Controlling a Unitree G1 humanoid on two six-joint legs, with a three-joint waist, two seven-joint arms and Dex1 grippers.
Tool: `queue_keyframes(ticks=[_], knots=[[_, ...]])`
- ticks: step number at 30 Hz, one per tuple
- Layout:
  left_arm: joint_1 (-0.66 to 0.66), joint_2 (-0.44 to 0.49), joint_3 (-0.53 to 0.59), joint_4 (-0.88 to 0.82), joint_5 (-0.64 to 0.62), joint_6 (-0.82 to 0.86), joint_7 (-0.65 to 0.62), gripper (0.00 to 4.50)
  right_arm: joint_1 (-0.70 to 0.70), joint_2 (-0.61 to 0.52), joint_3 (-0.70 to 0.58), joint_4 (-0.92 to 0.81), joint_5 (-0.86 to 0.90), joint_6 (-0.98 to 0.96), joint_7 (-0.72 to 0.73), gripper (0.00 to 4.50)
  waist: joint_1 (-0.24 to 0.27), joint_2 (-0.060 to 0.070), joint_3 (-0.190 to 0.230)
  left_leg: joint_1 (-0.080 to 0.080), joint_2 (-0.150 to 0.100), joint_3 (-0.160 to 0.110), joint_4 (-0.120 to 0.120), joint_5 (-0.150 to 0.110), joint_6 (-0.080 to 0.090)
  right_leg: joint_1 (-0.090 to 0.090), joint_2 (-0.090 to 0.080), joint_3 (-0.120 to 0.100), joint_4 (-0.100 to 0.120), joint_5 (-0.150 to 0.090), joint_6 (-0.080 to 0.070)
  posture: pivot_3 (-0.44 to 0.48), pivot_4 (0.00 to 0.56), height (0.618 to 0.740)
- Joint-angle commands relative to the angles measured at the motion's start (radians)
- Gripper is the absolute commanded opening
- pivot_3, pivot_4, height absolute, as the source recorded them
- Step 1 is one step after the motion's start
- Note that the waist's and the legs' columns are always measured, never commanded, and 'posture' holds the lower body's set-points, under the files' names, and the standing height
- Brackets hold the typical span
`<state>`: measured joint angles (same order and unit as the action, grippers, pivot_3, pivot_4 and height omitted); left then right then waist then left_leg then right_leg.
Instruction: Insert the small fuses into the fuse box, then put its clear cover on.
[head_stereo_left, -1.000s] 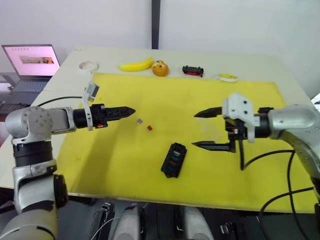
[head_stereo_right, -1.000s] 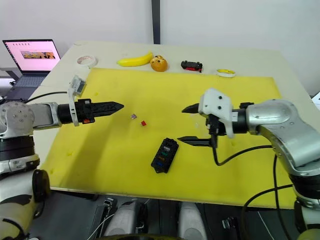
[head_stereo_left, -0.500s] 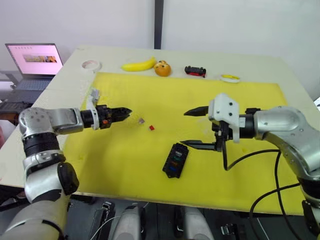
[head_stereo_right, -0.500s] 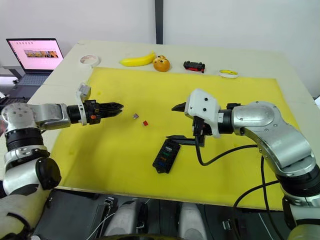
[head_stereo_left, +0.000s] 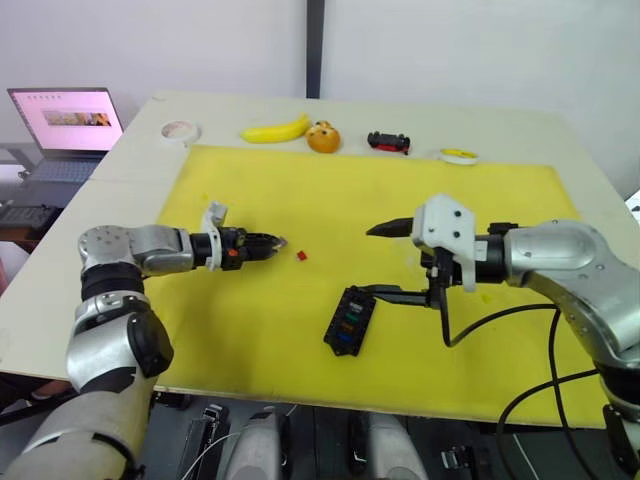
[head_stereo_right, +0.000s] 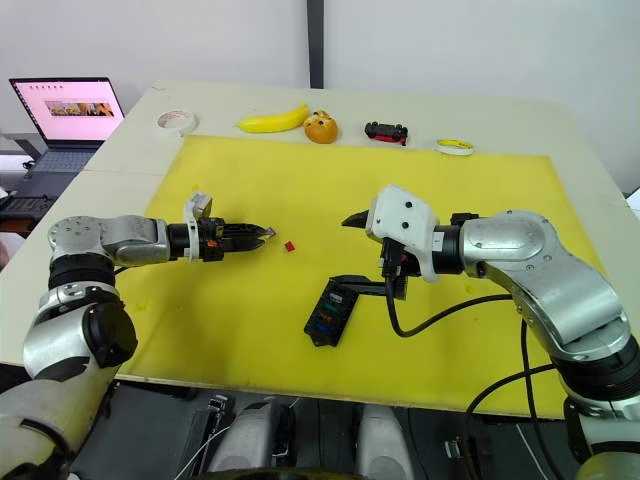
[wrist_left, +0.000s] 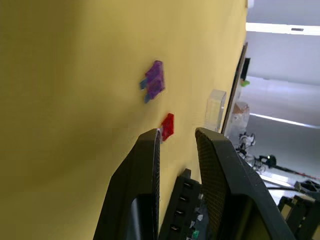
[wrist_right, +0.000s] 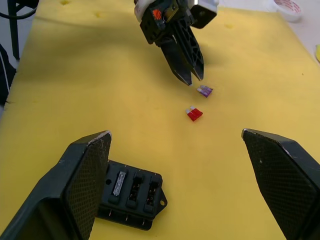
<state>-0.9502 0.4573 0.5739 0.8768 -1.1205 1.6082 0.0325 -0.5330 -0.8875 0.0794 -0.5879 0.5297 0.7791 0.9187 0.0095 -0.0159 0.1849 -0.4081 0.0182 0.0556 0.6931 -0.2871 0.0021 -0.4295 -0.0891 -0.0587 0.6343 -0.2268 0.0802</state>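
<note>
The black fuse box (head_stereo_left: 349, 320) lies on the yellow mat (head_stereo_left: 500, 200) with several coloured fuses in its slots. Two loose small fuses lie left of it, a purple-grey one (wrist_right: 204, 90) and a red one (head_stereo_left: 301, 255). My left gripper (head_stereo_left: 280, 242) is low over the mat with its tips just short of the purple-grey fuse. Its fingers (wrist_left: 150, 150) stand a narrow gap apart with nothing between them. My right gripper (head_stereo_left: 368, 261) is wide open and empty, with its lower finger over the far end of the fuse box. A translucent block, seemingly the clear cover (wrist_left: 216, 107), rests farther off on the mat.
Along the table's far edge are a roll of tape (head_stereo_left: 177, 130), a banana (head_stereo_left: 272, 130), an orange toy (head_stereo_left: 322, 138), a small black-and-red toy car (head_stereo_left: 387, 142) and a yellow ring (head_stereo_left: 457, 155). A laptop (head_stereo_left: 65, 125) sits at the far left.
My left gripper has come down and right toward the loose fuses, and its fingers have narrowed. My right gripper has shifted left, closer to the fuse box.
</note>
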Motion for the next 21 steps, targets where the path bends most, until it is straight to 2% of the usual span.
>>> queue_keyframes(ticks=[1, 21], knots=[[0.002, 0.013, 0.025, -0.018, 0.049, -0.004, -0.016, 1.20, -0.005, 0.002, -0.018, -0.034, 0.010, -0.001, -0.010, 4.50, -0.001, 0.000, 0.000, 0.000, 0.000, 0.000, 0.000, 0.000, 0.000, 0.000, 0.000, 0.000, 0.000, 0.000, 0.000, 0.000, 0.150, 0.737], [-0.009, -0.076, 0.016, -0.040, 0.225, -0.199, -0.113, 1.20, -0.019, 0.019, -0.007, -0.045, 0.016, 0.015, -0.028, 4.50, 0.003, 0.000, -0.001, 0.002, -0.001, -0.001, 0.000, -0.002, 0.003, 0.002, -0.001, 0.000, 0.001, 0.001, 0.001, 0.000, 0.150, 0.737]])
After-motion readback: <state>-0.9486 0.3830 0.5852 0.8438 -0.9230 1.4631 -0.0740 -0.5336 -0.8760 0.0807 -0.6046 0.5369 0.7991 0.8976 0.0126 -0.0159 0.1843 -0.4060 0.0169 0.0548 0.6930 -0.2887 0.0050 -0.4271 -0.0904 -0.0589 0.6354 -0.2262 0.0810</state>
